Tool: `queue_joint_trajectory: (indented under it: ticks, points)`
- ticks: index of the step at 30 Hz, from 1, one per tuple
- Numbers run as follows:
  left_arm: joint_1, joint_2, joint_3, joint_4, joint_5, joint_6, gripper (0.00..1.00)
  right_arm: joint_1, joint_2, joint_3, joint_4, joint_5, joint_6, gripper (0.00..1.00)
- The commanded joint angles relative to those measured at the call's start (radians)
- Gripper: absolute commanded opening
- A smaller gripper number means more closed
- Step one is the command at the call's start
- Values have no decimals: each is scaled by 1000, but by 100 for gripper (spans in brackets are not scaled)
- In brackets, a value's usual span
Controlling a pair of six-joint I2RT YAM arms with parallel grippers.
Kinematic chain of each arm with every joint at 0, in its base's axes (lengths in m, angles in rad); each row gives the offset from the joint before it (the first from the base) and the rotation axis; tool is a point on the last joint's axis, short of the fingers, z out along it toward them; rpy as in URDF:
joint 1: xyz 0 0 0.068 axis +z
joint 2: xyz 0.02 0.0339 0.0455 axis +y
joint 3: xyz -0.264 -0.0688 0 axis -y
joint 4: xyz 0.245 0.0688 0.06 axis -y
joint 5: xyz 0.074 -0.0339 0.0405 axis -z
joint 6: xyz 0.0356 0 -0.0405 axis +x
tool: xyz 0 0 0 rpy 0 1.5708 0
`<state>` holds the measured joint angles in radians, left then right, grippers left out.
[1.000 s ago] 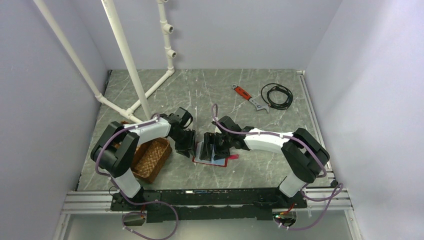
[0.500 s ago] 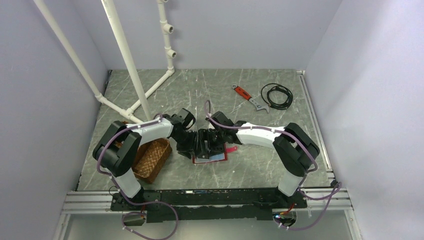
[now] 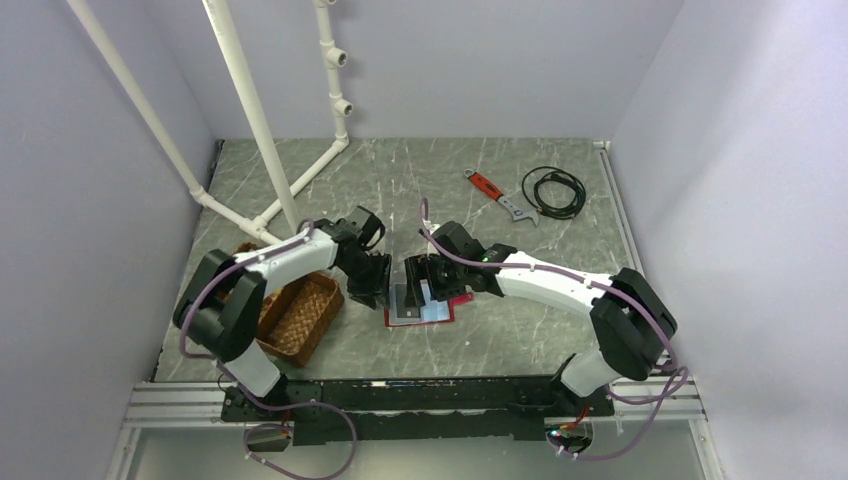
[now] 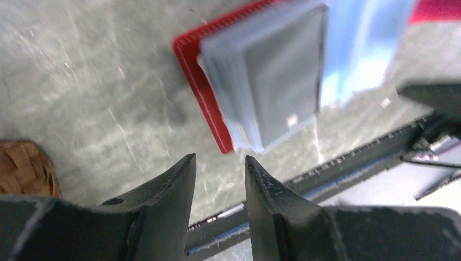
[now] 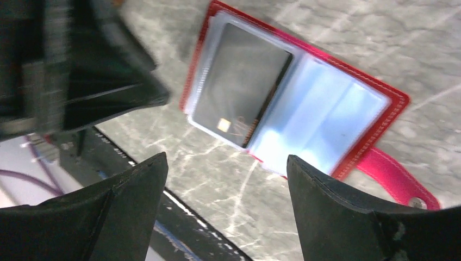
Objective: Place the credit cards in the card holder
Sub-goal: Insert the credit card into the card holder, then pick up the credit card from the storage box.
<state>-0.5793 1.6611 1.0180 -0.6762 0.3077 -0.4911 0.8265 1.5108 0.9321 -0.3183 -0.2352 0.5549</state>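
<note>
The red card holder [image 3: 446, 301] lies open on the table between my two grippers. A dark grey card [image 5: 239, 81] sits in its left clear sleeve, also seen in the left wrist view [image 4: 285, 70]. The right page [image 5: 321, 114] looks pale blue; I cannot tell whether a card is in it. My left gripper [image 3: 372, 290] hangs just left of the holder [image 4: 215, 117], jaws a little apart and empty [image 4: 219, 157]. My right gripper [image 3: 420, 280] hovers over the holder [image 5: 388, 117], wide open and empty [image 5: 225, 157]. No loose cards show.
A brown wicker tray [image 3: 300, 315] stands under the left arm. A red-handled wrench [image 3: 490, 187] and a coiled black cable [image 3: 553, 190] lie at the back right. A white pipe frame [image 3: 265, 140] rises at the back left. The metal rail [image 3: 420, 395] runs along the front edge.
Half a second ago both grippers were pressed together over the holder's left side. They have drawn apart and the holder's open pages now show.
</note>
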Motion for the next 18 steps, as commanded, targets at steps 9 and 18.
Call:
queue_joint_trajectory:
  ticks: [9,18]
  points:
    - [23,-618,38,-292,83,49,50,-49,-20,66,-47,86,-203,87]
    - [135,-833,118,-564,-696,-215,93,-160,-56,21,41,-138,-182,87]
